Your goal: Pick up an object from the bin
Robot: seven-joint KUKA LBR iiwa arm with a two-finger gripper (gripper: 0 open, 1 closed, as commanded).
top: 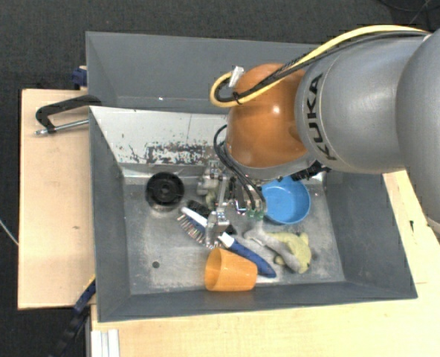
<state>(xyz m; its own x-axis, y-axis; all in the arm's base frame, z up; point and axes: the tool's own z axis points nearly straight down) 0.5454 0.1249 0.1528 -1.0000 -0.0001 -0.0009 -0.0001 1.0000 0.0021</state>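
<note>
The arm (383, 103) reached into the grey metal bin (149, 248) from the right, its orange cover (268, 125) hanging above the middle of the floor. Below the cover the end effector (221, 233) pointed down into a small cluster of things near the centre. Whether it was open or closed could not be told, since its metal parts merged with the clutter beneath.

Its tip stood just beside the bristled head of a white brush (194, 224), which lay slanted on the floor to its left. It may have been touching the brush, though the view was too cluttered to be sure. Nothing could be seen gripped.

Just below the tip an orange cup (230, 271) lay on its side near the front wall. A blue handle (251, 259) ran along the cup's upper right edge. To the right of that lay a pale yellow lump (296, 250), and above it a blue bowl (287, 203) sat partly under the cover. A black disc (164, 188) rested well apart to the left, close to the back wall.
</note>
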